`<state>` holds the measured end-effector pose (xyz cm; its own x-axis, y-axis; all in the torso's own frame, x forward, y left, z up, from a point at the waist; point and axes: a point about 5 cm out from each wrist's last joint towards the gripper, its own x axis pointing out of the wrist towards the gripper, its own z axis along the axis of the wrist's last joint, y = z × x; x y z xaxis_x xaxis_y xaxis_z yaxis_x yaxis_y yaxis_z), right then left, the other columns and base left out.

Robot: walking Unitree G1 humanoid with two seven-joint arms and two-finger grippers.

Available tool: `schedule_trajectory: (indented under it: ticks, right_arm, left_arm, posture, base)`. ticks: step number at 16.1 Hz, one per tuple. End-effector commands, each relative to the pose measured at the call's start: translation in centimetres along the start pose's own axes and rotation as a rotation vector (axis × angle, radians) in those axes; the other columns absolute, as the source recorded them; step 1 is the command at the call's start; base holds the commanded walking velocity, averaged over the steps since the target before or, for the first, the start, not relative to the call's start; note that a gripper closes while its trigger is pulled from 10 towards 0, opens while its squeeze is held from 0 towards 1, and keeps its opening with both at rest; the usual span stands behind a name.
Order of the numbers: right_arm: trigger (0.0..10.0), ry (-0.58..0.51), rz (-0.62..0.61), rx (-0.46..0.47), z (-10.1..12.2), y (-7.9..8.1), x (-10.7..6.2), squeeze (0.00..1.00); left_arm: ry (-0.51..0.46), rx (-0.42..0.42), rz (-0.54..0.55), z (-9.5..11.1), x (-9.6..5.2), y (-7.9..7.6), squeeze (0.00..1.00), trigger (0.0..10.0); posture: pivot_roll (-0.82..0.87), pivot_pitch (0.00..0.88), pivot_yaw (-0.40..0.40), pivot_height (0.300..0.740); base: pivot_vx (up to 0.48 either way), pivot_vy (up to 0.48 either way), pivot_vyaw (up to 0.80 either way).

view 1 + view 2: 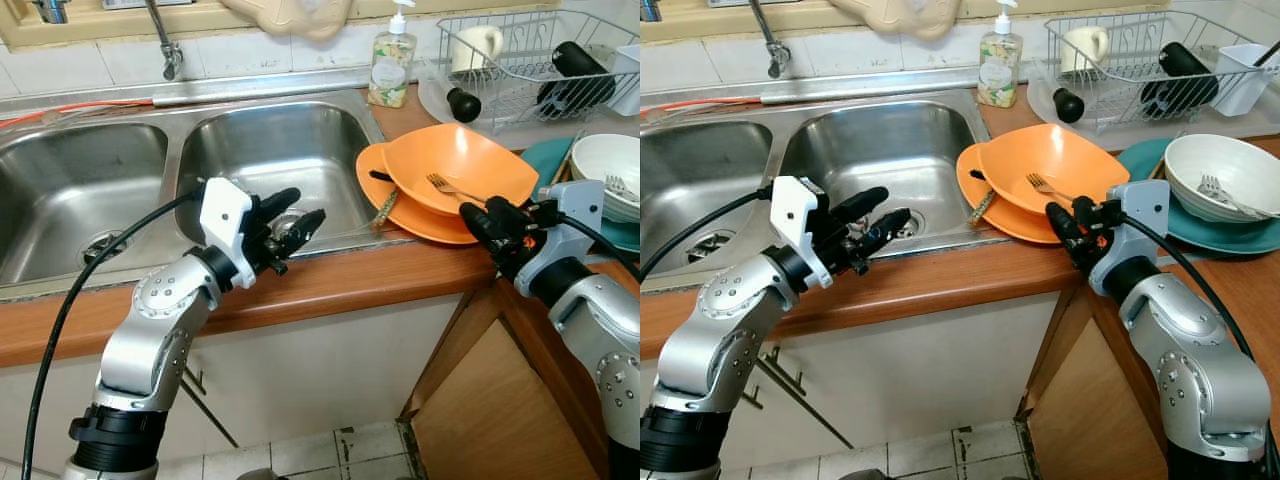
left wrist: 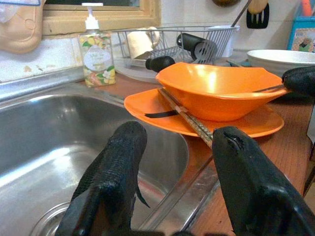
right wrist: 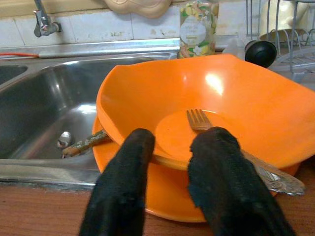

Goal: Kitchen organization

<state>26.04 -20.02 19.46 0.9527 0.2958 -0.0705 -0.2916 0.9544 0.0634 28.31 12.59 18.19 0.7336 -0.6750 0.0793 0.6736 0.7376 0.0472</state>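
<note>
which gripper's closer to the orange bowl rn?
Right. The right gripper sits at the near rim of the orange bowl, fingers open just short of it. The left gripper, open, hovers over the sink's front edge, well off to the bowl's left.

I had both silver arms raised and bent at the elbow, reaching forward. My left hand was level, its two black fingers spread apart with nothing between them. My right hand pointed forward-left, fingers parted and gripping nothing.
</note>
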Motion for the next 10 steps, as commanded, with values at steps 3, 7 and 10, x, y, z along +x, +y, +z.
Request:
schedule_trajectory:
  ticks: [3, 7, 10]
  right_arm:
    - [0.0, -0.01, -0.006, 0.016, -0.1, -0.2, 0.1, 0.0]
    - [0.0, -0.011, -0.016, 0.026, -0.2, -0.2, 0.4, 0.0]
    - [1.8, -0.117, 0.014, 0.05, 1.3, -0.2, 0.0, 0.0]
  left_arm:
    - [0.008, 0.005, -0.009, 0.1, -0.1, -0.3, 0.0, 10.0]
    - [0.013, 0.008, -0.019, 0.2, 0.0, -0.4, 0.0, 10.0]
    - [0.01, 0.01, -0.022, 0.3, 0.1, -0.5, 0.0, 10.0]
  posture:
    - [-0.14, 0.0, 0.06, 0.74]
    - [-0.14, 0.0, 0.06, 0.74]
    - [-0.14, 0.0, 0.062, 0.74]
  base:
    - [0.0, 0.0, 0.0]
    - [0.0, 0.0, 0.0]
    - [0.0, 0.0, 0.0]
